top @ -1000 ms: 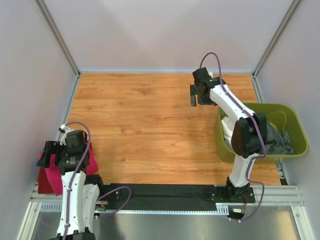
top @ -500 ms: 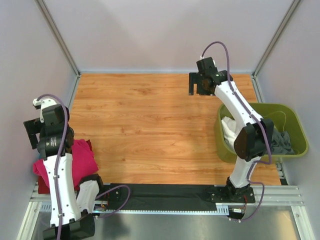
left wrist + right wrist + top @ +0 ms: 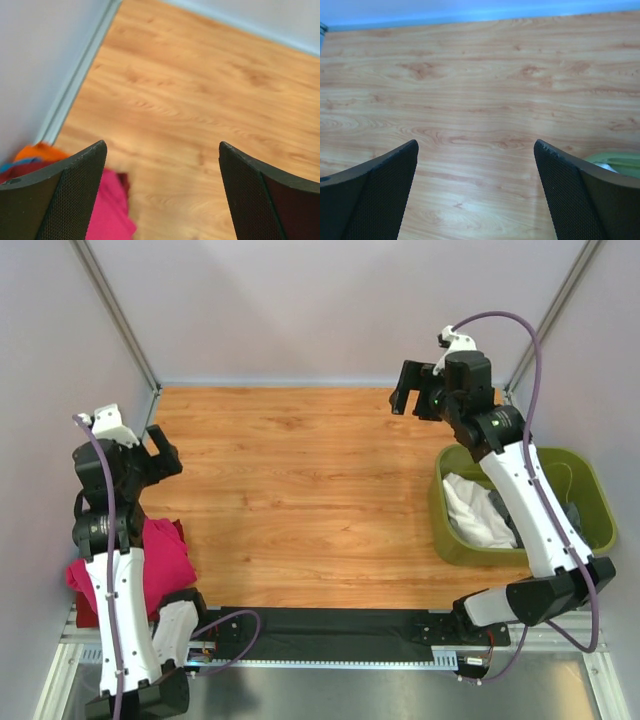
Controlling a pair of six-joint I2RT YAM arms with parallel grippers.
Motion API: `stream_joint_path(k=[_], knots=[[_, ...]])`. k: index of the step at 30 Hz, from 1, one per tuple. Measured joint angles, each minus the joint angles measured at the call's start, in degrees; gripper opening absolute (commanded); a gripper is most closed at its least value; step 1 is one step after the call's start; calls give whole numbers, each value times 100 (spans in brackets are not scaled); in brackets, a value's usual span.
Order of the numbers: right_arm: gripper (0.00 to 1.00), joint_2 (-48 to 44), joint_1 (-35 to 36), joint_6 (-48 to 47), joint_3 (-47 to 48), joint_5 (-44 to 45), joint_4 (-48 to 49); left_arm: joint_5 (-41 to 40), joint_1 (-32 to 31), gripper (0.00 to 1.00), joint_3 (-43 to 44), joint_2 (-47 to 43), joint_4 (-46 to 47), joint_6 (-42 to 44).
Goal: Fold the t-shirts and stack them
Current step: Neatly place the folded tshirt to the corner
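Both pincers spread wide and empty above the tabletop.
Top view: the left pincer hangs at 9 o'clock holding nothing. The pink shirt lies at 8 o'clock over a red shirt, partly hidden by the arm. The right pincer hangs at 1 o'clock, and a white shirt sits in the bin at 4 o'clock. Left wrist: fingers apart, pink shirt at 7 o'clock. Right wrist: fingers apart over wood, bin corner at 4 o'clock.

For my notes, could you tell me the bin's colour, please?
The bin is olive green, clearest in the top external view.
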Motion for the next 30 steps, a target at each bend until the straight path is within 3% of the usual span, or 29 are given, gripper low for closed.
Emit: stream_joint_path(k=[5,11,17,22,30], knots=[[100,-442,-9,-24,2,92,203,737,-658,99,553,533,562,155],[100,-1746,-11,0,-1169,457,570,396,-1867,99,739,389,553,575],[100,-3014,-11,348,-2597,654,835,17,-1943,100,-531,-577,673,326],[100,-3713,-15,621,-3707,678,962,15,-1954,99,-1344,-796,671,125],[100,-3816,-13,798,-4004,664,968,-63,-1978,99,-1576,-1104,693,57]])
